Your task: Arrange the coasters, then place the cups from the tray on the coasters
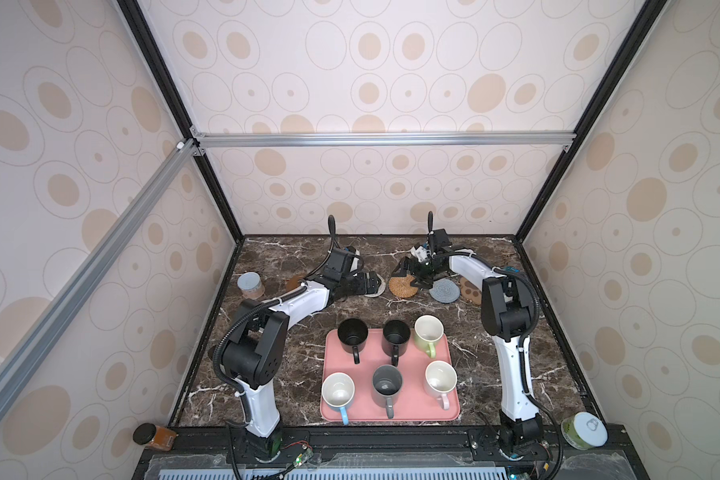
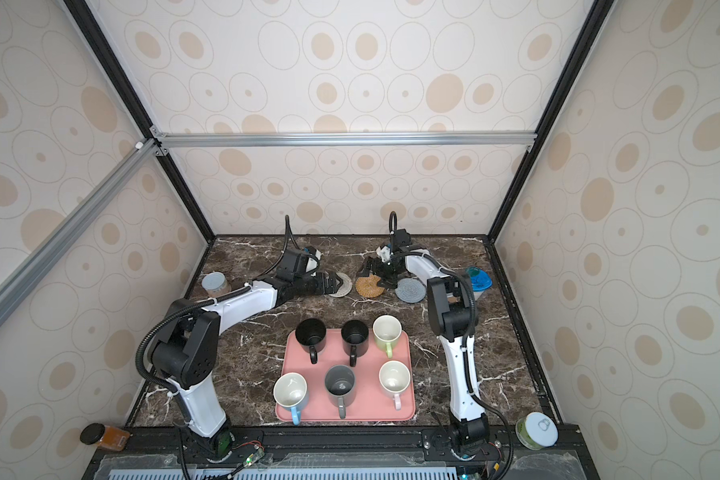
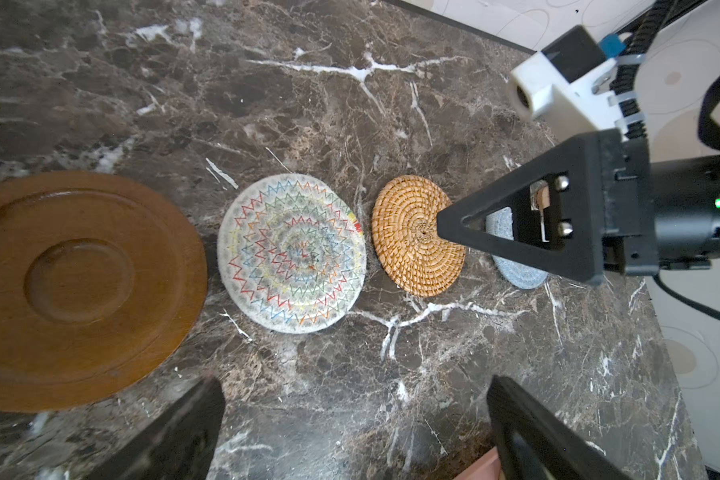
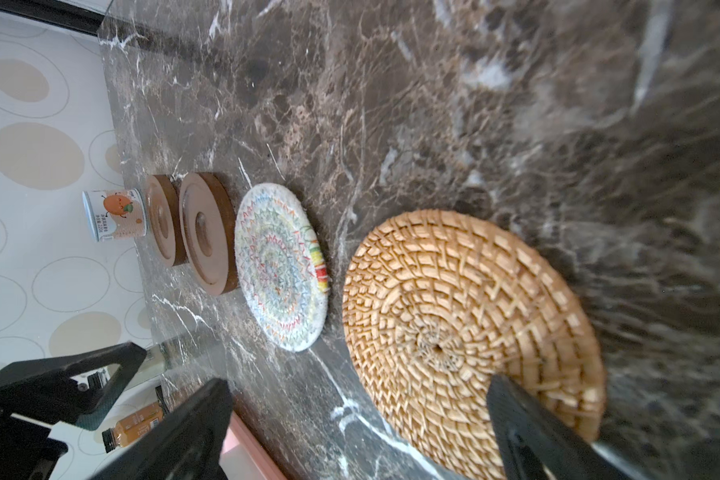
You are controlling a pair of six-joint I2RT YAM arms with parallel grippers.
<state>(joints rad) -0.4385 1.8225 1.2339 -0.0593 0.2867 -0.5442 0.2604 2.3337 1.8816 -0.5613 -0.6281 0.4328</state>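
Note:
The coasters lie in a row at the back: a brown wooden disc [image 3: 80, 286], the cream woven one [image 3: 292, 253], tan rattan [image 1: 403, 286], grey-blue [image 1: 444, 290] and the paw-shaped one [image 1: 470, 291]. A second wooden disc [image 4: 163, 220] shows in the right wrist view. My left gripper [image 1: 368, 284] stands open and empty low over the cream coaster's near side. My right gripper [image 1: 410, 277] is open and empty, with one finger over the rattan coaster [image 4: 466, 324]. Several cups, among them a black one [image 1: 352, 332] and a grey one [image 1: 386, 384], stand on the pink tray [image 1: 416, 409].
A grey-lidded jar [image 1: 250, 284] stands at the back left. A blue-lidded container [image 2: 476, 278] sits at the back right behind my right arm. An amber bottle [image 1: 154, 436] and a white-lidded green jar [image 1: 584, 430] rest at the front corners. Patterned walls enclose the table.

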